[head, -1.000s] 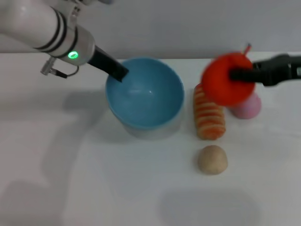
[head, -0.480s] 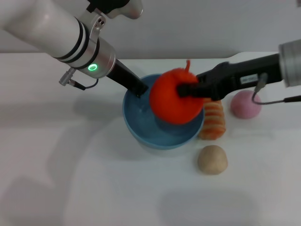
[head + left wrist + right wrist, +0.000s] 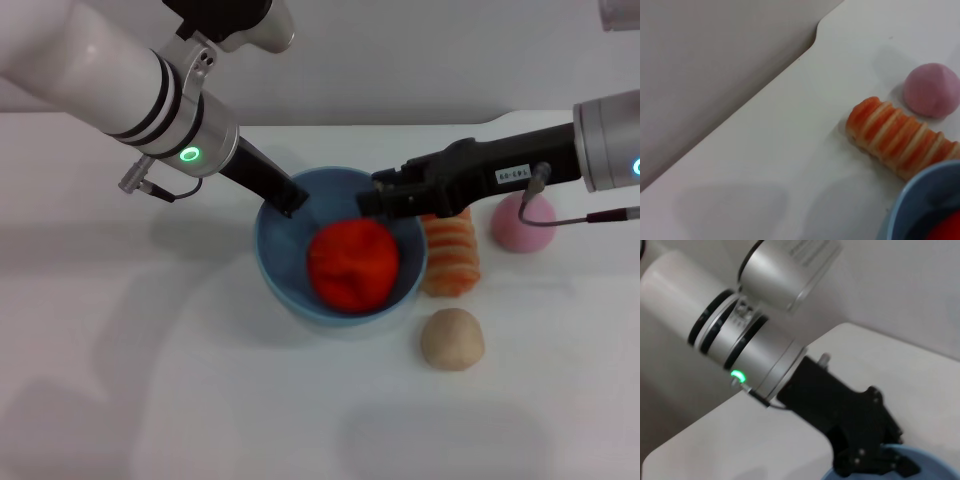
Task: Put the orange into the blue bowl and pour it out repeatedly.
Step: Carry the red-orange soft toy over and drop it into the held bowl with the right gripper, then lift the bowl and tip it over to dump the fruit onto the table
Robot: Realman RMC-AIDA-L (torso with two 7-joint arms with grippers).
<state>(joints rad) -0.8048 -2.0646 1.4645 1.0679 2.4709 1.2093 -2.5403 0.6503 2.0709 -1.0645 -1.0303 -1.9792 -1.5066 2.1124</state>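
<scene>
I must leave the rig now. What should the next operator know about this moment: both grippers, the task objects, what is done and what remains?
Left gripper: shut on the far-left rim of the blue bowl, holding it above the table.
Right gripper: open, empty, above the bowl's far-right rim, just over the orange.
The orange lies inside the bowl, free of both grippers.
Beside the bowl on the robot's right: striped roll, tan ball, pink ball.
Done: this cycle's placing.
Left: draw the right arm clear, probably tip the bowl with the left arm to pour the orange out, then repeat.
</scene>
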